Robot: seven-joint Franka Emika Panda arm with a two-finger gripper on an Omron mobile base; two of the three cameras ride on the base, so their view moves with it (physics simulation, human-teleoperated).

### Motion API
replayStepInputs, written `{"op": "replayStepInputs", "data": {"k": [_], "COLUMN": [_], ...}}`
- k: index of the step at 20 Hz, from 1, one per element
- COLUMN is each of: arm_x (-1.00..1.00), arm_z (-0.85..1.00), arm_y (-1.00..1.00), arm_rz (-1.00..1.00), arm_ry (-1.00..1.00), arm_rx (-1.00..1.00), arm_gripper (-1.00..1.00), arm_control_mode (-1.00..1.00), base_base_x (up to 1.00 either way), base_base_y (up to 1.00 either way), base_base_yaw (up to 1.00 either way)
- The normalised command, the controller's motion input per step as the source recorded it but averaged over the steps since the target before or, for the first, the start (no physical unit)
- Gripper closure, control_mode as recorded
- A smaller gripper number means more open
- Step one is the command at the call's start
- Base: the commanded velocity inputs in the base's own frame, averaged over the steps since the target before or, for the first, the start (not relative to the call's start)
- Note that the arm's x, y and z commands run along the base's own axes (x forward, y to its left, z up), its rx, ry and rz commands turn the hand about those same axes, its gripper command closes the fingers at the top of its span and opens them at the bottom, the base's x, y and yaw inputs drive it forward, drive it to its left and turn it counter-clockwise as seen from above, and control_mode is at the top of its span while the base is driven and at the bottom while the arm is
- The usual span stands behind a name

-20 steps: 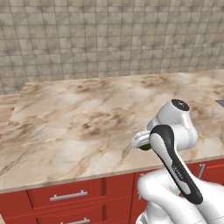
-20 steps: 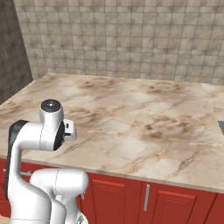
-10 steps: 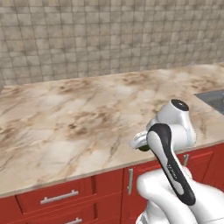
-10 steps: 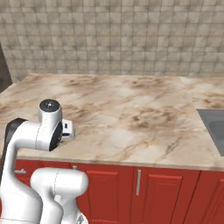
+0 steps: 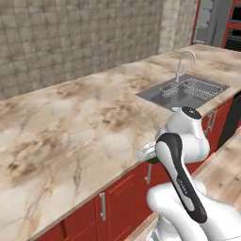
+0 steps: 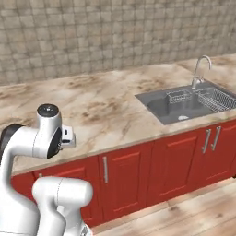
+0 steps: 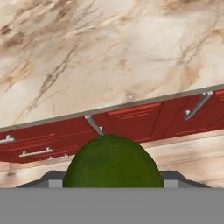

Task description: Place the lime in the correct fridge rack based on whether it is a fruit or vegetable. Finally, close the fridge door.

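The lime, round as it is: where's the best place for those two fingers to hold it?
Across its widest middle, one finger on each side. The lime is a smooth ball with no stem or edge to hook, so only an even squeeze there keeps it from slipping. The gripper already holds it that way, coming from above it.

Base views flanking arm, sharing counter [image 5: 70, 122]; hand view downward.

Ahead of me a marble counter [image 5: 70, 122] runs under a tiled wall [image 6: 115, 37], steel sink [image 6: 184, 103] and tap [image 6: 200, 69] set in, red cabinets [image 6: 179, 161] below, wood floor [image 6: 193, 216].
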Motion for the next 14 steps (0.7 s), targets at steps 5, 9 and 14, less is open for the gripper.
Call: {"op": "replayStepInputs", "data": {"k": [5,9,14], "arm_x": [0.0,0.0,0.0], "arm_z": [0.0,0.0,0.0], "arm_y": [0.0,0.0,0.0], "arm_rz": [0.0,0.0,0.0], "arm_ry": [0.0,0.0,0.0], "arm_rx": [0.0,0.0,0.0], "arm_gripper": [1.0,1.0,1.0], "arm_control_mode": [1.0,1.0,1.0], "base_base_x": [0.0,0.2,0.44], "base_base_y": [-0.29,-0.34,-0.5], "base_base_yaw": [-0.85,-0.77,-0.66]}}
